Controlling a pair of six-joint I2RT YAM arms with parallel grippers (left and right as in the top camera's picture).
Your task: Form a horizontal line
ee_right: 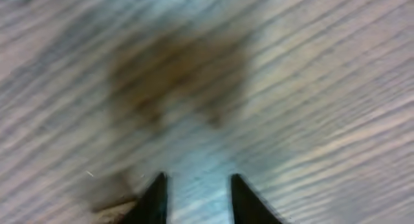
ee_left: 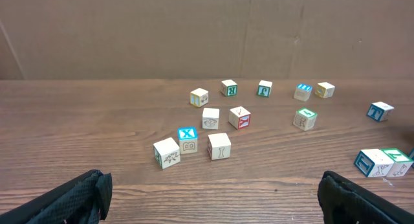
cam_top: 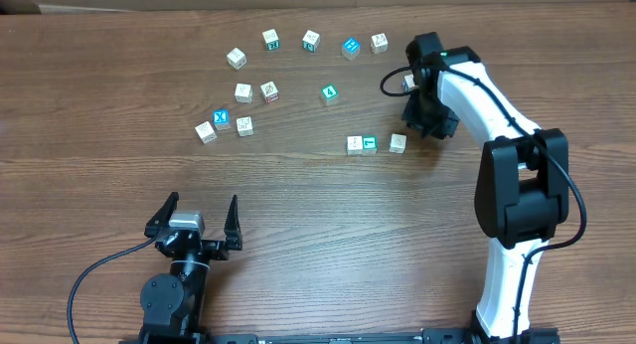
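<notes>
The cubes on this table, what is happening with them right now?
The right arm seems to be lining cubes up. The row has two touching cubes; a third cube lies just right of it, with a gap. The right tool hangs over bare table nearby, holding nothing. The left tool waits open, away from the loose cubes.

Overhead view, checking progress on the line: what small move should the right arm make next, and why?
Probably nudge the loose cube left against the two touching cubes: a gap separates them, and the right gripper sits just beside it, fingers apparently empty.
</notes>
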